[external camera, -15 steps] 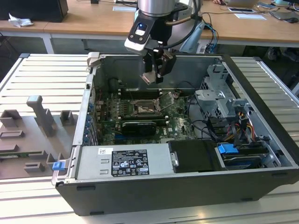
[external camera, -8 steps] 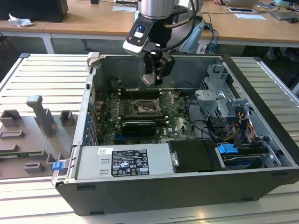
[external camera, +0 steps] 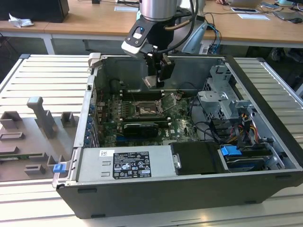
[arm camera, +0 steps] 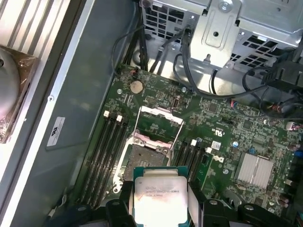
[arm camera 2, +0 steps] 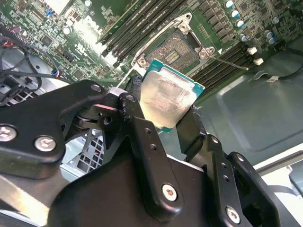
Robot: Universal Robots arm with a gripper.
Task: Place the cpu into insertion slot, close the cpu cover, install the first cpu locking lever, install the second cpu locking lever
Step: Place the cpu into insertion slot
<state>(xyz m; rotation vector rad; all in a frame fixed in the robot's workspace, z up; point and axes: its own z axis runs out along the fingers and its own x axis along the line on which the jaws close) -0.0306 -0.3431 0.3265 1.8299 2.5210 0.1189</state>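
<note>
Beige-silver cpu: up in the air, face flat, pinched edge to edge. It is also plain in the first wrist view.
Black-fingered hand: pressed in on the cpu, with one finger on each of two opposite edges. It hangs inside the case.
Bare insertion slot: dark centre, silvery rim and nothing seated in it. The cpu is held near it but clearly apart, not touching.
Open cpu cover: the frame is swung up off the insertion slot. In the exterior view it stands tilted just beside the slot.
Green motherboard: carries the slot, with long black memory slots running along both of its sides.
Dark computer case: side off, lying flat on the grey slatted tabletop.
</note>
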